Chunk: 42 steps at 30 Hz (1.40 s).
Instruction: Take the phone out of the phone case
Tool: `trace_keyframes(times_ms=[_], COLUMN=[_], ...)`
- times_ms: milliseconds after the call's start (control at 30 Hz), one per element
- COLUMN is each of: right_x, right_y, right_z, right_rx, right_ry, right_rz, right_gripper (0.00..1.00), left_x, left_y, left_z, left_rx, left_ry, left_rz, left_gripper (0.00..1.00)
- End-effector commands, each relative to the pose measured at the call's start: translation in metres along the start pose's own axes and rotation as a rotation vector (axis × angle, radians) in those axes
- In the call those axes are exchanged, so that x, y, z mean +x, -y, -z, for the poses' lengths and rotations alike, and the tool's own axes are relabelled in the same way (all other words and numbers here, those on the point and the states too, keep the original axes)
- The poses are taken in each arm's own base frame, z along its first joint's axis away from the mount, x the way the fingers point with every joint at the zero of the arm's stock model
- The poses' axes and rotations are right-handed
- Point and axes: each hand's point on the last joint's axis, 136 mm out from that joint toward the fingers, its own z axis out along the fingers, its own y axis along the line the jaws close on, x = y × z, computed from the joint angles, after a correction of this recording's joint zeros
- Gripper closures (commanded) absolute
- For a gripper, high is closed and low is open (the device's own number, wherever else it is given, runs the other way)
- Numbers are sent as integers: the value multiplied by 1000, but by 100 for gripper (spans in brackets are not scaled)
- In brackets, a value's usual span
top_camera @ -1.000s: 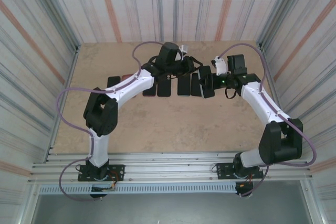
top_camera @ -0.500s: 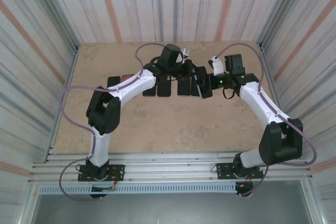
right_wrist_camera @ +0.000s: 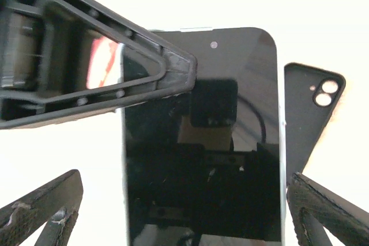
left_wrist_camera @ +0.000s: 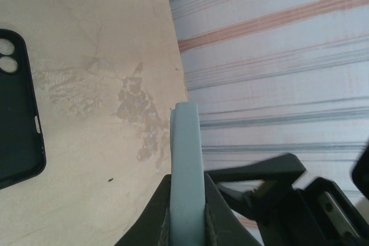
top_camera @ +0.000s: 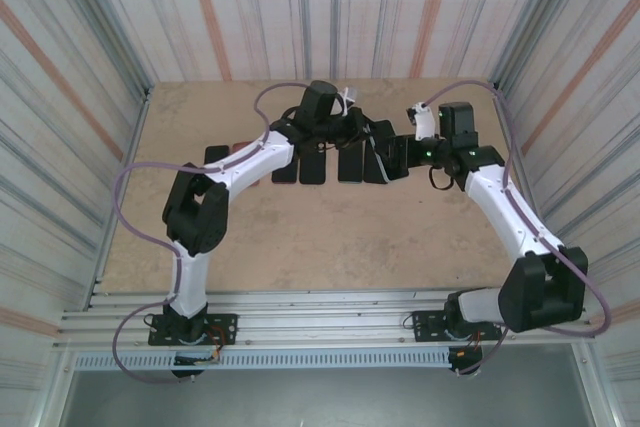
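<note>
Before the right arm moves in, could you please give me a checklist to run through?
1. Left jaws shut on the phone: ok.
2. Right jaws open wide enough to straddle the phone: ok.
3. Right jaws clear of the phone's edges: ok.
4. Black case lying on the table, apart from the held phone: ok.
5. Whether the held phone is bare or covered: bare.

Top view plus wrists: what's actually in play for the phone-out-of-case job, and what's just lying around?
In play:
- phone
- left jaws, shut on it
- right jaws, open either side of it

Lying about:
- empty black case beside the phone
- row of dark phones or cases on the table
</note>
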Motion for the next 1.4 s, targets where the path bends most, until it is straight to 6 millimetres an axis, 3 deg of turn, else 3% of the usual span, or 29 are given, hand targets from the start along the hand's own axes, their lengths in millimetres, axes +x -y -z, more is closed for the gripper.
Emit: trace_keyframes(times_ms=[0,200,333,533,967,1367], right_x=[-11,-14,-14,-15,-40,-49], right_y=[-5,-8,-18,-31,-39,-46], right_z=[18,38,36,35,38,32], right_rx=[-45,-115,-238,-326,-458,-521], right_ry=[82,179,234,297,425,440], right_rz=[-99,-308,-489,-611,-752,-761], right_gripper=[8,15,24,40,70,81], left_x=[-26,-51,-66,-77,-77,-80], left_y=[32,40,47,62,82,93], left_z=[24,43,54,63,75,79], left_rx=[107,191,252,318,408,470], left_ry=[80,173,235,280,312,316], left_rz=[23,102,152,199,275,323], left_gripper=[94,94,94,94,95,96])
